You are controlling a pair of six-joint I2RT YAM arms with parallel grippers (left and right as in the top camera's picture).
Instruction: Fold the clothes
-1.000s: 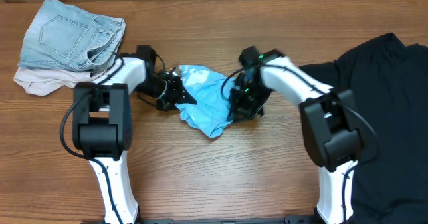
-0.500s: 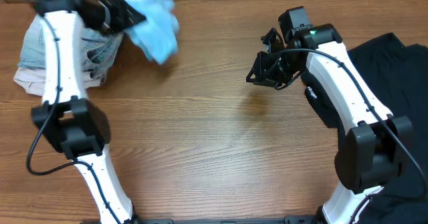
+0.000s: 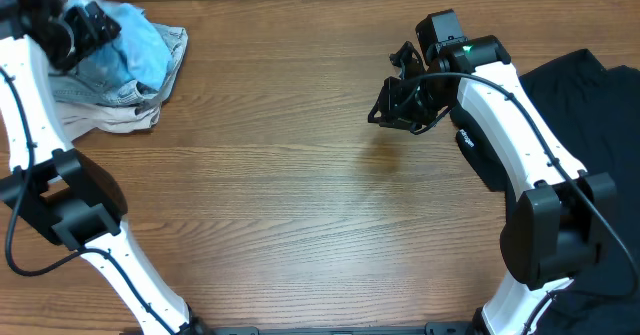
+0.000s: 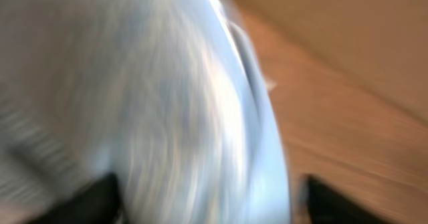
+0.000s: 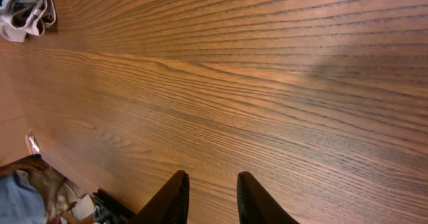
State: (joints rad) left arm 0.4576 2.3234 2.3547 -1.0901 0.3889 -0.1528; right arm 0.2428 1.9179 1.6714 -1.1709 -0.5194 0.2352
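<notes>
- Landing in the upper left of the overhead frame, the crumpled sky-blue cotton T-shirt [image 3: 135,43] now lies on top of a faded denim garment [image 3: 160,83] and a pale cloth [image 3: 100,120]. A second ago it was bunched mid-table between both arms. Half a second ago it hung in the air from the left arm.
- At the shirt's left edge, the left gripper [image 3: 88,23] is only a dark lump from overhead. The badly blurred left wrist view adds more: two dark fingers [image 4: 100,192] stand wide apart, with blue fabric filling the frame between them. I judge that it has just let go.
- The blue shirt sits on the pile bunched rather than flat, so its part of the job looks finished.
- Mid-frame, the brown wooden table [image 3: 300,205] shows only grain where the shirt lay.
- Right of centre, the right gripper [image 3: 383,113] hovers above the wood, unmoved over the last half second. Only its wrist view settles the jaws: nearly together, a narrow gap, nothing between.
- At the far right edge lies the plain black T-shirt [image 3: 600,155], spread out and probably next.
</notes>
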